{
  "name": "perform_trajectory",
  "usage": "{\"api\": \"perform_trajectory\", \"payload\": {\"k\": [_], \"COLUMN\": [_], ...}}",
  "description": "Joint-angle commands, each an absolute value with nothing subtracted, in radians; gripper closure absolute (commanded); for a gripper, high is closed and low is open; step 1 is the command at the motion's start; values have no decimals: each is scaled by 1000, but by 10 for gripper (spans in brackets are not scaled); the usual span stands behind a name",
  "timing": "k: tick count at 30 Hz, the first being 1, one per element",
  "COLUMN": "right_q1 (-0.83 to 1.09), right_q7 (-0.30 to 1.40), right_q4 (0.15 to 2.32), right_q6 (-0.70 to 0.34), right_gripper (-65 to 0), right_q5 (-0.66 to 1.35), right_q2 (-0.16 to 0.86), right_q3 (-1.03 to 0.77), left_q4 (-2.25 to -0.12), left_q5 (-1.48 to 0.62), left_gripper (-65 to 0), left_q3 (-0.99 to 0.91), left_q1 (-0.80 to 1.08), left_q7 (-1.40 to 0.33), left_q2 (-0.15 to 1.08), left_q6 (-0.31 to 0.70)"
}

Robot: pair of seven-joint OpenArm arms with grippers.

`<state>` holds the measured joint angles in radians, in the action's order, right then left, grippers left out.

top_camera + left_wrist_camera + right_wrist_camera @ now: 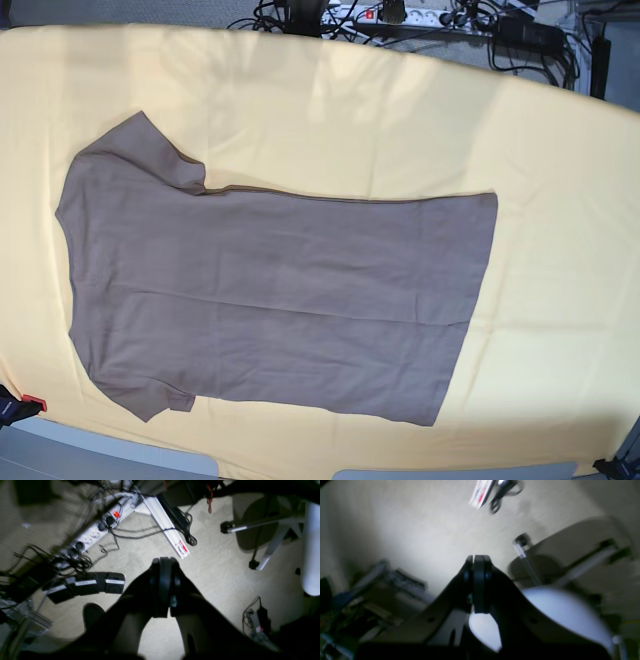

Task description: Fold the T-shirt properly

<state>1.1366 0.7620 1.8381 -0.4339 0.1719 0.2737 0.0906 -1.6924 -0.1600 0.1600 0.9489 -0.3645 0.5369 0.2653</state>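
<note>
The taupe-brown T-shirt (280, 290) lies spread flat on the pale yellow cloth (560, 200) in the base view. Its sleeves are on the left and its hem is on the right. Neither arm shows in that view. My left gripper (163, 562) is shut with nothing between its fingers and hangs over the carpeted floor. In the right wrist view, my right gripper (478, 558) is also shut and empty, likewise aimed at the floor. The T-shirt appears in neither wrist view.
A white power strip (100, 527) with tangled cables, black foot pedals (87, 583) and a chair's wheeled base (262, 542) sit on the floor below the left gripper. A white rounded part (557, 610) and chair legs lie under the right one.
</note>
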Motion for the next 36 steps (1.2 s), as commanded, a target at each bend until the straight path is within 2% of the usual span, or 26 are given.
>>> {"api": "perform_trajectory", "payload": {"k": [1,6,10,12,18,26,30,36], "right_q1": [1183,1309,1309,1309,1309,1309,1226,1060], "right_q7": [753,753,768,832,802,767,740,688], "right_q4": [1912,2200,2356,2356,2356,2356,2356,2356], "right_q6": [-437,-399,-393,-398,-361,-257,-213,-217], "right_gripper": [0,0,0,0,0,0,0,0], "right_q5": [184,113,97,104,6,-65,-148,-199], "right_q2": [283,289,289,289,289,340,344,347], "right_q3": [92,91,91,91,91,91,91,91], "left_q4": [-1751,-1977,-2127,-2196,-2329,-2356,-2356,-2356], "left_q5": [-170,-177,-178,-178,-177,-176,-173,-173], "left_gripper": [0,0,0,0,0,0,0,0], "left_q3": [136,7,-96,-138,-226,-266,-266,-266], "left_q1": [981,1086,1163,1190,1215,1213,1167,1065], "left_q7": [-375,-428,-440,-451,-449,-419,-414,-415], "left_q2": [553,594,602,601,601,619,621,621], "left_q6": [270,270,278,291,297,303,328,331]}}
